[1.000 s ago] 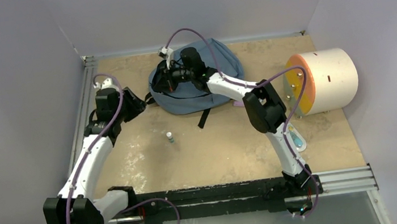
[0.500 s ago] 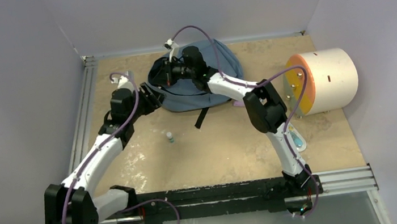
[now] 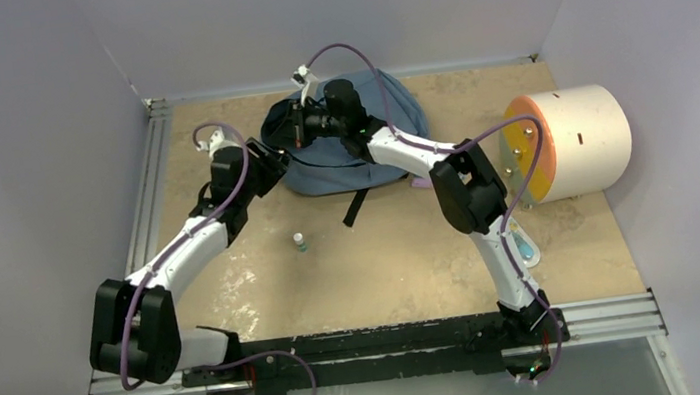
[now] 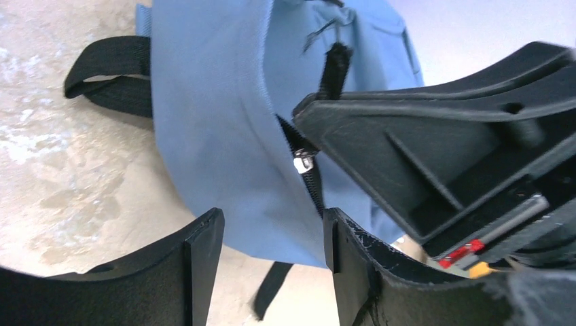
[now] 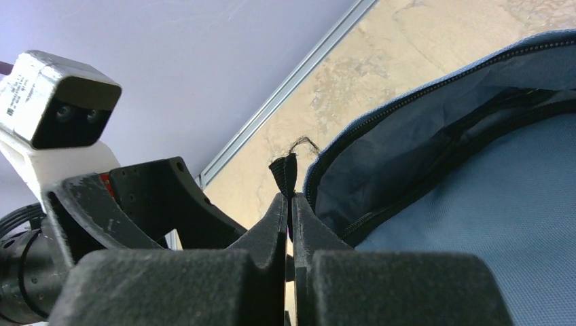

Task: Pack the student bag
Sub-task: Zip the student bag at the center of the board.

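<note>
Your student bag [image 3: 328, 172] lies at the middle of the worktop's [image 3: 413, 250] far edge. Your right jaws are pinched fully closed on its black pull tab [image 5: 285, 171], lifting it, I'd judge, to hold the zip line taut. That arm reaches far forward, its wrist bent left over the bag. Your left jaws stand apart, holding nothing, aimed at the bag's side seam by the silver zipper slider [image 4: 303, 161]. That arm stretches diagonally toward the bag's left side.

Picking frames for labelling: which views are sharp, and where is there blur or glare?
Top view: evenly lit, sharp, no glare. Left wrist: bag crisp, lower right corner soft. Right wrist: zip clear, near fingers blurred.
</note>
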